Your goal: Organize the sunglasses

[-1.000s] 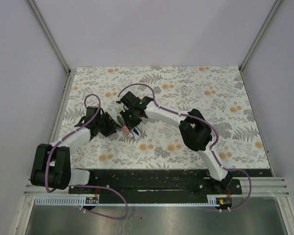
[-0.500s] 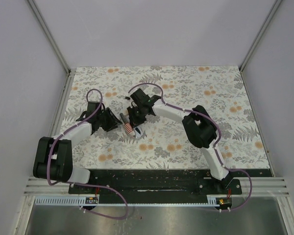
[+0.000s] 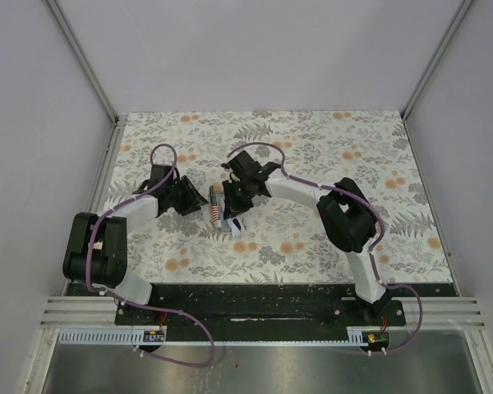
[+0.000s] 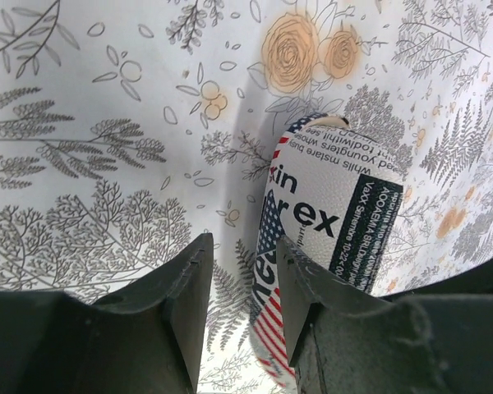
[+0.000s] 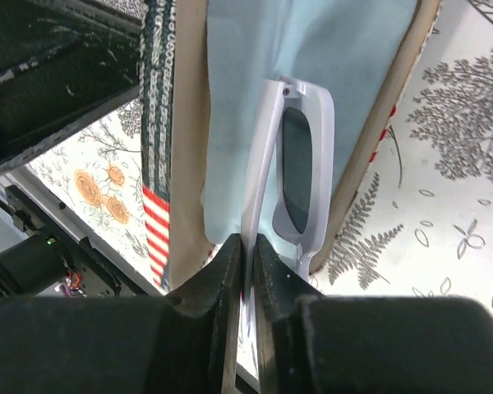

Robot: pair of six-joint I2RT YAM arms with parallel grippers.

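Observation:
The sunglasses point(image 5: 300, 164), with dark lenses and a pale whitish frame, lie folded over a light blue cloth point(image 5: 312, 49) inside the open stars-and-stripes case point(image 5: 394, 107) with its tan lining. My right gripper point(image 5: 248, 246) is shut on one thin temple arm of the sunglasses. In the left wrist view the printed outside of the case point(image 4: 329, 222) stands just beyond my left gripper point(image 4: 242, 279), which is open, with the case's edge against its right finger point(image 4: 304, 312). In the top view both grippers meet at the case point(image 3: 217, 210), the left gripper point(image 3: 194, 199) on its left and the right gripper point(image 3: 235, 197) on its right.
The floral tablecloth point(image 3: 329, 156) covers the table. Grey walls and metal rails point(image 3: 107, 180) bound it at left, right and back. The left gripper's black body point(image 5: 57, 74) sits close beside the case in the right wrist view.
The right gripper and the case have shifted slightly right, and the left gripper a little farther back. The right gripper has stayed shut on the sunglasses throughout.

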